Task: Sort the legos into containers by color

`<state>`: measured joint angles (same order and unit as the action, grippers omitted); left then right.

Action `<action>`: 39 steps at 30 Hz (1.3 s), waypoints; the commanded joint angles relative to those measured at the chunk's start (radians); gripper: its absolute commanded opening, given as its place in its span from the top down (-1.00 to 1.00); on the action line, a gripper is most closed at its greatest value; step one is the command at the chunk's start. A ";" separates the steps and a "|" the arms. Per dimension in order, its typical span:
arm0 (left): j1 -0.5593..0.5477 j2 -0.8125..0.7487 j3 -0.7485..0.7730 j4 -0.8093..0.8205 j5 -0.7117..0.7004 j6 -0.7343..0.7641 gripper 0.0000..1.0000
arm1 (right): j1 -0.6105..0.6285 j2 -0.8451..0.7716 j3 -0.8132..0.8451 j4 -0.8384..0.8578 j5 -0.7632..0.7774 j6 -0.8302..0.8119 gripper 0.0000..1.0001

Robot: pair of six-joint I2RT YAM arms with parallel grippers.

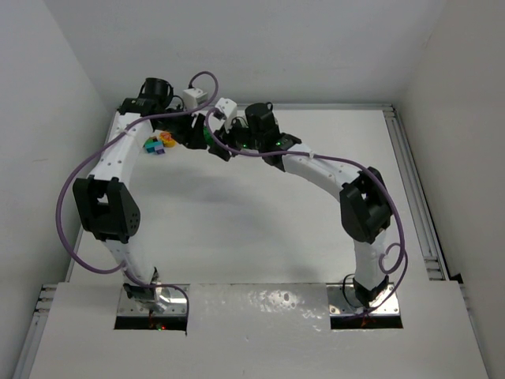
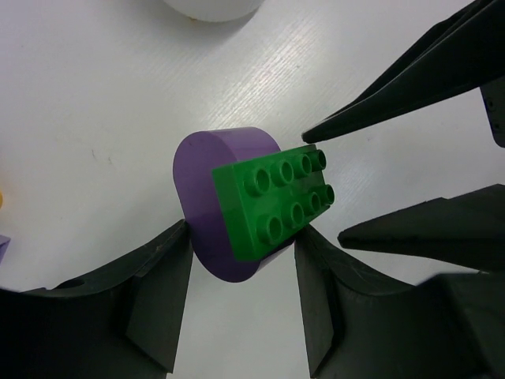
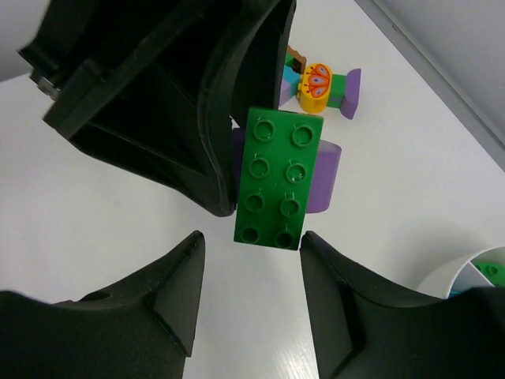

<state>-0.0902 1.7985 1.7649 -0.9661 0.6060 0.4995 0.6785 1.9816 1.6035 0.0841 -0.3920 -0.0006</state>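
Note:
A green eight-stud lego (image 2: 272, 201) (image 3: 276, 181) sits on a purple rounded lego (image 2: 201, 189) (image 3: 323, 181). My left gripper (image 2: 241, 237) (image 1: 193, 134) is shut on this pair, one finger against the purple side and the other against the green brick. My right gripper (image 3: 251, 241) (image 1: 217, 146) is open around the brick's other end. Its right finger is close to the corner and there is a gap on the left. Its fingers (image 2: 379, 103) reach in from the right. The white dish (image 3: 465, 276) (image 2: 209, 8) shows only at the frame edges, with a green piece (image 3: 489, 270) in one compartment.
A small heap of legos (image 1: 158, 144) (image 3: 319, 83) in orange, teal, purple and yellow lies at the table's far left, just beyond the held pair. Both arms and their purple cables crowd that corner. White walls enclose the table.

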 commanded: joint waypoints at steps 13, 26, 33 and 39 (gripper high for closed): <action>-0.016 -0.054 0.018 0.003 0.044 0.013 1.00 | 0.007 0.028 0.050 0.054 0.071 -0.027 0.05; -0.026 -0.044 -0.010 0.020 0.040 0.002 1.00 | 0.009 0.048 0.070 0.077 0.082 -0.007 0.84; -0.026 -0.034 -0.084 0.069 -0.179 -0.001 1.00 | 0.004 0.000 0.010 0.091 0.113 -0.007 1.00; -0.023 0.009 -0.093 0.093 -0.304 -0.050 1.00 | -0.043 -0.049 -0.045 0.109 0.116 0.102 1.00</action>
<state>-0.1104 1.8038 1.6680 -0.9176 0.3824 0.4812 0.6643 2.0163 1.5852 0.1234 -0.2878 0.0364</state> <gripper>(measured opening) 0.486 0.359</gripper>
